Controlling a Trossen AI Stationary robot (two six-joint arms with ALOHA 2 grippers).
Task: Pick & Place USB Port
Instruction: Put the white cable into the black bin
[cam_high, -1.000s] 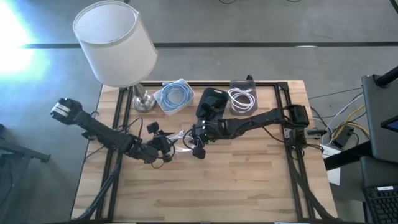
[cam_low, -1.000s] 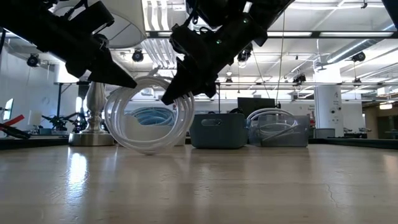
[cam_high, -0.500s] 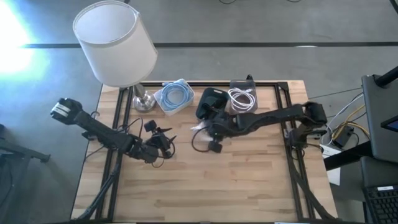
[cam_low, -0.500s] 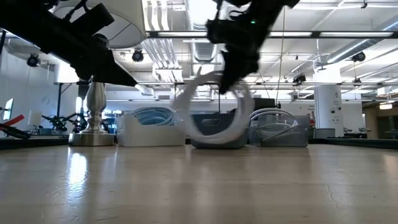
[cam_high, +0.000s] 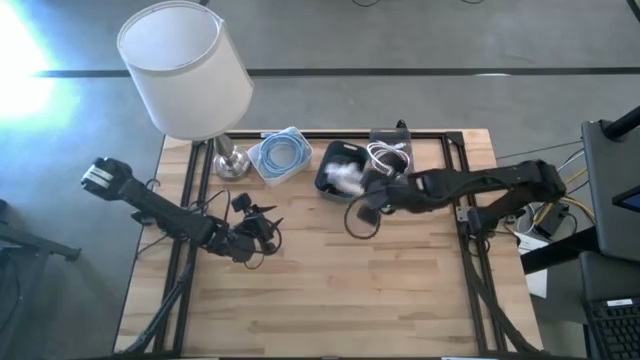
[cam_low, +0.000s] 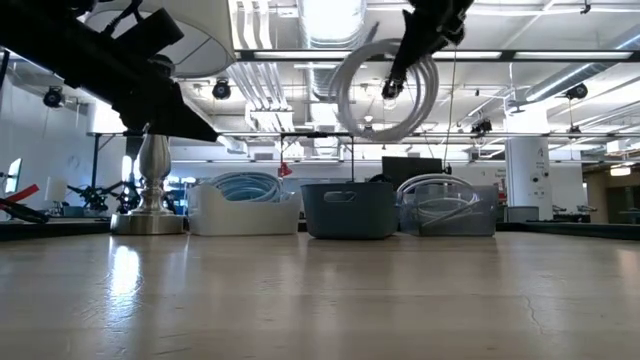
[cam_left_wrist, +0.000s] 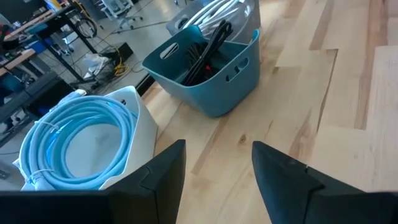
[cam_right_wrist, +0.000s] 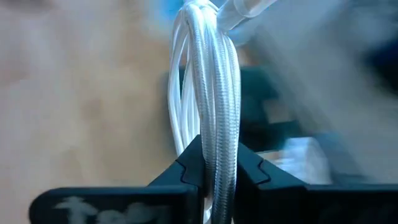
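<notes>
Hanging from the right hand (cam_low: 415, 45), a coiled white cable (cam_low: 385, 90) is up in the air well clear of the desk (cam_low: 320, 300), the fingers (cam_right_wrist: 186, 168) pinched tight on its strands, as the right wrist view shows from close by. From above, that hand (cam_high: 372, 200) sits just beside the dark bin (cam_high: 340, 170) near the desk's far edge, with the coil (cam_high: 358, 218) reaching over the bin. In the level view the loop hangs above the dark bin (cam_low: 350, 210), between a white bin (cam_low: 240, 205) of blue cable (cam_low: 240, 185) and a clear bin (cam_low: 445, 215) with more white cable. The left hand (cam_high: 262, 228) waits low over the desk on the lamp (cam_high: 185, 70) side, well apart from the coil, its fingers (cam_left_wrist: 161, 171) spread with bare wood showing between them. Past those fingers, the left wrist view shows the blue cable (cam_left_wrist: 74, 143) coiled in its white bin (cam_left_wrist: 134, 124) and the dark bin (cam_left_wrist: 208, 62) holding black cables.
</notes>
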